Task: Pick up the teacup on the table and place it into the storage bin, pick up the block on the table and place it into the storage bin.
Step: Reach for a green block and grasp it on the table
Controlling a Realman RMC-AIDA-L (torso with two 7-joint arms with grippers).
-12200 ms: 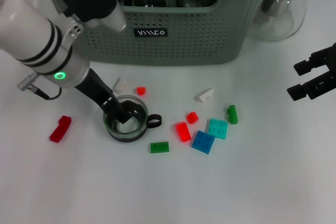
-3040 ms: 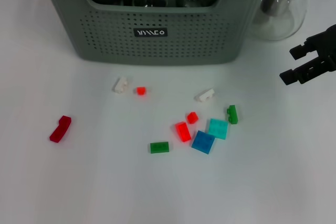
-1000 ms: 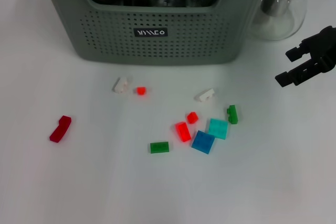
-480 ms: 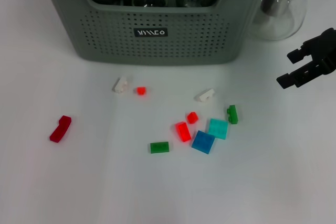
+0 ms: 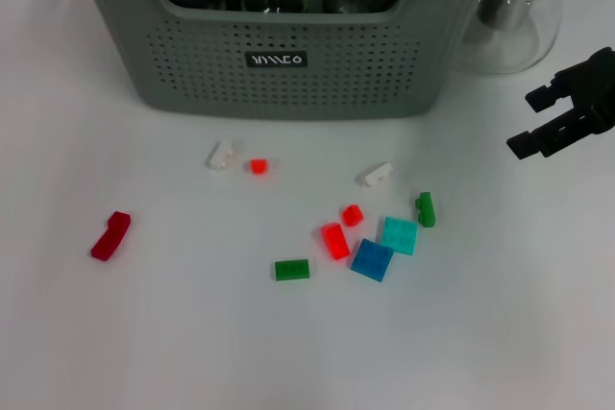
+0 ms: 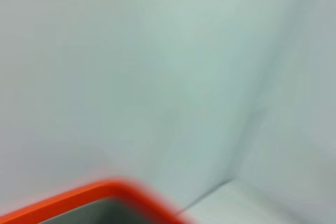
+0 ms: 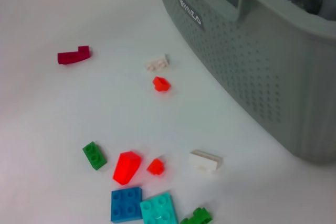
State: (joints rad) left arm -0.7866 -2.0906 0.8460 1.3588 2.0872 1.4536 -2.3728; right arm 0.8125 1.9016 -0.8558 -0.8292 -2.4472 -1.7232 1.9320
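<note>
Since the earliest frame the left arm and the teacup it gripped have left the table; over the last half second nothing has shifted visibly. Head view: the storage bin (image 5: 288, 36) stands at 12 o'clock, with dark glassware showing inside it, so the teacup step is judged complete, though which piece is the teacup cannot be told. The blocks lie loose on the table (image 5: 144, 333): a dark red block (image 5: 110, 235) at 9 o'clock, well apart from the others, and a cluster near centre including a green block (image 5: 291, 270), a blue block (image 5: 371, 259) and a white block (image 5: 376, 174). The right gripper (image 5: 550, 124) hovers at 3 o'clock, fingers released and holding nothing, beside a glass pitcher (image 5: 514, 12). Left wrist view: only a blurred pale surface and an orange edge appear; the state of the left gripper cannot be told. Right wrist view: the blocks lie apart from the bin wall, none held. The block step is judged still to be done; the next move calls for bringing the right gripper over one block and descending with the fingers astride it.
</note>
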